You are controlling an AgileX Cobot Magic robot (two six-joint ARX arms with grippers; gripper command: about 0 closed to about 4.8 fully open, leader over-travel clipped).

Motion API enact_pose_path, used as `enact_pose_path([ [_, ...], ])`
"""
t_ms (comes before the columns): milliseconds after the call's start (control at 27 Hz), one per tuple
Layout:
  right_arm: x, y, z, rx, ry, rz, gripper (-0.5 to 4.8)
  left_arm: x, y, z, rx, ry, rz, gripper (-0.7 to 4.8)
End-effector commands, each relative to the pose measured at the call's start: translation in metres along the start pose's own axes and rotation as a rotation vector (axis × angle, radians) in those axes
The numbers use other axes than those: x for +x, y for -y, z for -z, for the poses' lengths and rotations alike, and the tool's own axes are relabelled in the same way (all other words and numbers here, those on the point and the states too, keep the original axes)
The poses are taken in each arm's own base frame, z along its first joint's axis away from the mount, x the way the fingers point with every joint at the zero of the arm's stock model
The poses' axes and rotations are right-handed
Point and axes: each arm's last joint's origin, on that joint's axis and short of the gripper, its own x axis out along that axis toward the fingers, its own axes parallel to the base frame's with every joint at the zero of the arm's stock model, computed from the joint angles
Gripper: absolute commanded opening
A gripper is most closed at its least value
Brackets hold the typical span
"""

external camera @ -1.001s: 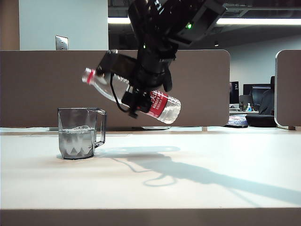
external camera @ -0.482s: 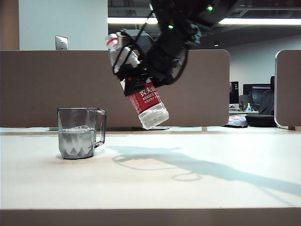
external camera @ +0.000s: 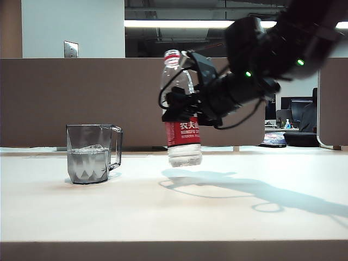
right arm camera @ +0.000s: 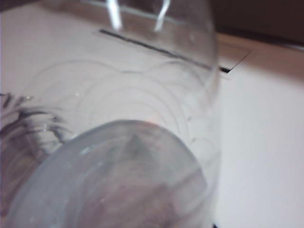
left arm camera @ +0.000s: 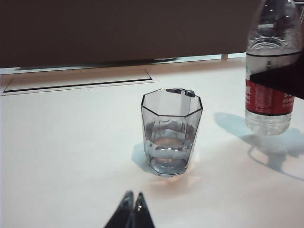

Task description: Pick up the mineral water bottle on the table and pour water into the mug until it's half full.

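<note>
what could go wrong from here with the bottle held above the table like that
The right gripper holds the mineral water bottle upright and clear of the table. If the grip loosens, it would likely drop and tip, spilling the water left in it. No cap shows on its neck, so a fast swing might slosh water out. The mug stands nearby and looks about half full; a sideways move could knock it.

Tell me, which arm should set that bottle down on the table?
The right. Its claw grips the mineral water bottle upright just above the table, beside the mug. The left claw is shut and holds nothing, near the mug.
</note>
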Motion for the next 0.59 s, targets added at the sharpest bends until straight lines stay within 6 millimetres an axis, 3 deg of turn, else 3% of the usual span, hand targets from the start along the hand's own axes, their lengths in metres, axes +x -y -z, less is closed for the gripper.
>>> enact_pose_path([
  [37, -0.008, -0.001, -0.002, -0.025, 0.13, -0.006, 2.72, 0.0, 0.0, -0.002, 0.0, 0.016, 0.004, -0.05],
  [260, -0.016, -0.003, 0.014, -0.022, 0.121, 0.012, 2.73, 0.0, 0.0, -0.002, 0.0, 0.016, 0.004, -0.05],
  [593, -0.009, -0.001, 0.032, 0.021, 0.126, -0.008, 2.75, 0.0, 0.0, -0.002, 0.0, 0.016, 0.004, -0.05],
])
